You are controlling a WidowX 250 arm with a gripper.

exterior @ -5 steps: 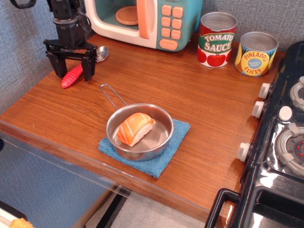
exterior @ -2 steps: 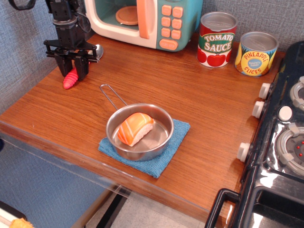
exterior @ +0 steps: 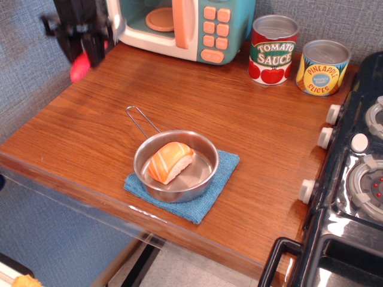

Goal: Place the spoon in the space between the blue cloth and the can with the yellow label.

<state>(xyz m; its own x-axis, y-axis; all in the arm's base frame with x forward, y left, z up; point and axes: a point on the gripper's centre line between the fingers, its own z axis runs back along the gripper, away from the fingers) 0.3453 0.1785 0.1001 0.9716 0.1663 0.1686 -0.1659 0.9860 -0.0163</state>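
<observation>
The blurred claw point(exterior: 84, 42), seemingly closed, grips the spoon point(exterior: 79, 67), whose red handle pokes out below.

Grey textured wall point(exterior: 24, 66), wooden counter point(exterior: 239, 119), black toy stove point(exterior: 353, 179) at right

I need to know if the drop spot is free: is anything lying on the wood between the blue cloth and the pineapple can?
No, the wooden counter between the blue cloth and the pineapple can is bare.
</observation>
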